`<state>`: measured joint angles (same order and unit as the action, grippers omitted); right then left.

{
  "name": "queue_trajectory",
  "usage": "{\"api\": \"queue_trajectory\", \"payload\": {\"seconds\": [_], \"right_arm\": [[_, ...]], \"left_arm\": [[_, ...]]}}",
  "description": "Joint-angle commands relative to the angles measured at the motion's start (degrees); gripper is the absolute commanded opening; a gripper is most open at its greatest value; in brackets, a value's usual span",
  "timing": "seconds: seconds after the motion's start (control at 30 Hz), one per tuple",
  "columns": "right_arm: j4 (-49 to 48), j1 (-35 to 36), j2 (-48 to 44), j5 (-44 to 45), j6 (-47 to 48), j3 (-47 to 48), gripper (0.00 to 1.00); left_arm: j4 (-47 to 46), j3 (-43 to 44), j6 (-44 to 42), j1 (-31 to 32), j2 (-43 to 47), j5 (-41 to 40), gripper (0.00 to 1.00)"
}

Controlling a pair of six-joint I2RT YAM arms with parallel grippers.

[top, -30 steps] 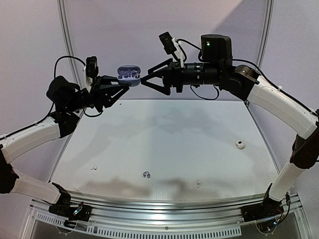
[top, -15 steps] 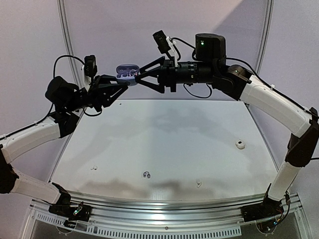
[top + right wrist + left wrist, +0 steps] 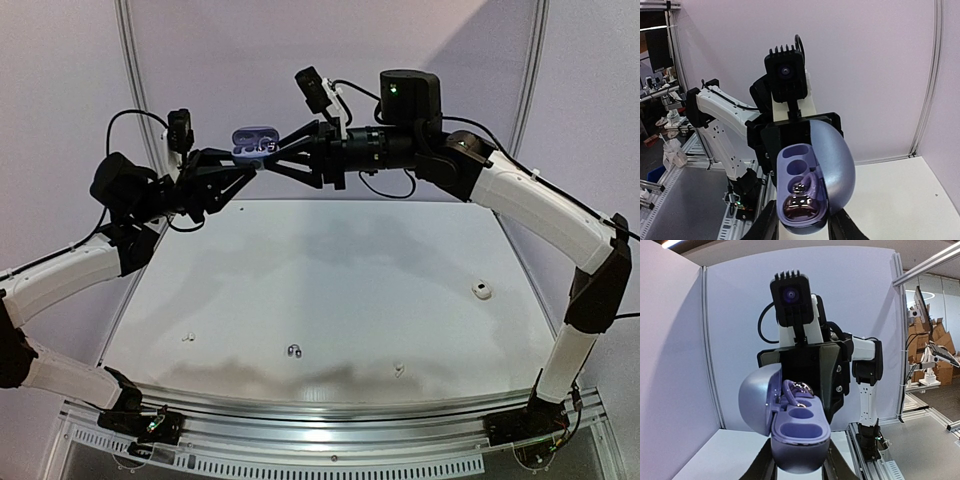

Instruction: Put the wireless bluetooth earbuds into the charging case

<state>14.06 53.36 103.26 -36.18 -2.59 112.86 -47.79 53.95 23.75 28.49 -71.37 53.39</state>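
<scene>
left claw [image 3: 248,162] clamped on the open charging case [image 3: 800,445], right claw [image 3: 272,157] straddling it

you have both arms up nose to nose, well above the table [image 3: 330,270]. your left claw is pinched narrow on the base of the case, one finger on each side. your right claw stands half-spread, with a finger on either flank of the same base. whether its pads touch the shell you cannot tell from these views.

the case hangs between the two claws with its lid [image 3: 757,407] open to one side. its long axis runs along the line from one wrist to the other. the well [image 3: 800,431] at the left claw's end is bare. at the right claw's end sits something dark with a silver glint [image 3: 802,187], an earbud by the look of it.

the loose earbuds lie on the table, well below both claws and toward the near edge. a dark grey bit [image 3: 293,350] is about midway between the arm bases. one white earbud [image 3: 186,337] is nearer your left arm and one [image 3: 399,369] nearer your right.

judging from this, whichever arm goes down for a bud must first leave the case to the other claw alone.
</scene>
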Motion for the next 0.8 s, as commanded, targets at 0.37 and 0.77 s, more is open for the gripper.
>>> {"api": "queue_trajectory", "payload": {"seconds": [0.37, 0.77], "right_arm": [[1.4, 0.4, 1.4, -0.8, 1.2, 2.1, 0.18], [1.5, 0.4, 0.8, -0.1, 2.9, 2.3, 0.17]], "left_arm": [[-0.1, 1.2, 0.4, 0.2, -0.2, 0.3, 0.17], [3.2, 3.5, 0.3, -0.1, -0.8, 3.3, 0.41]]}}
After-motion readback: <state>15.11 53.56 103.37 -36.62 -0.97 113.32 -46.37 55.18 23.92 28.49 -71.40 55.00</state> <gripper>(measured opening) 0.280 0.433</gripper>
